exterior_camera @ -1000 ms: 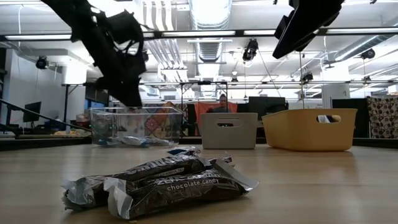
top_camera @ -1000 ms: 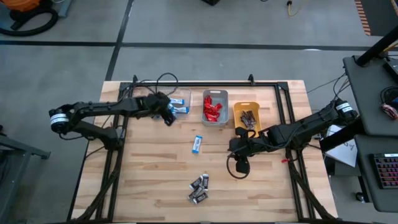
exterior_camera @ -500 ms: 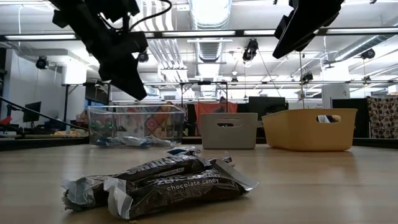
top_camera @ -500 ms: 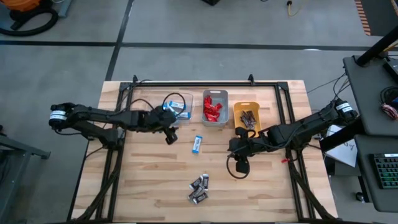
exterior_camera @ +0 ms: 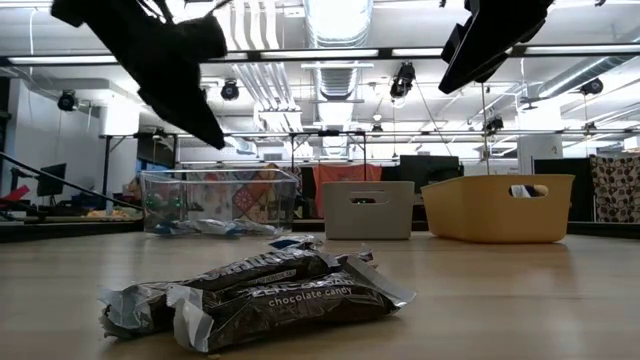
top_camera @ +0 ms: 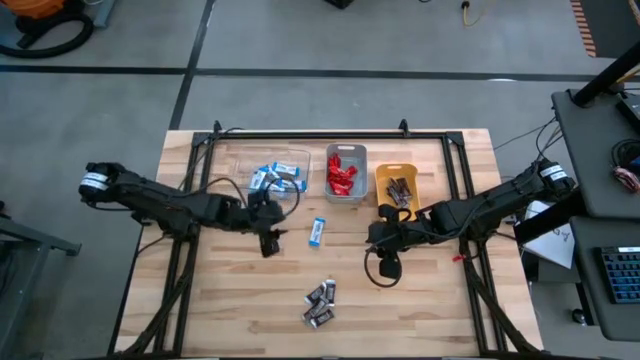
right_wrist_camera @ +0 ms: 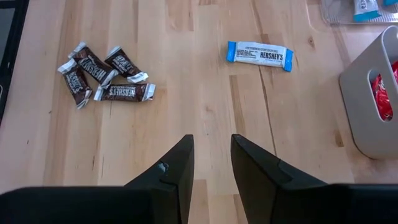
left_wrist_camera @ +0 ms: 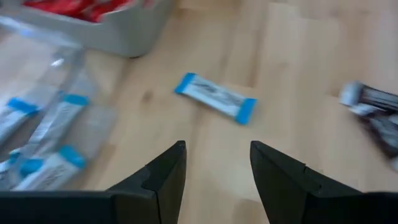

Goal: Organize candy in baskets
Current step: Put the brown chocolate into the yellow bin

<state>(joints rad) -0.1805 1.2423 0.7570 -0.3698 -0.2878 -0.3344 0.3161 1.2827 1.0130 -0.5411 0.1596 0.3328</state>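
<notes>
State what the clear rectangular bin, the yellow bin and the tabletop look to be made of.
Clear rectangular bin: apparently transparent glossy plastic; the candy and room show through its walls.
Yellow bin: likely opaque matte plastic, evenly coloured with a moulded handle slot.
Tabletop: light wood, probably butcher-block, with visible grain and joined strips.

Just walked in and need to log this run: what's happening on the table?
Candy is being sorted into three bins by kind. The left pincer hangs open and empty near the one loose blue-and-white bar, in front of the clear bin. The right pincer waits open over bare wood near the yellow bin. A small pile of dark chocolate bars lies unsorted at the table's front.
</notes>
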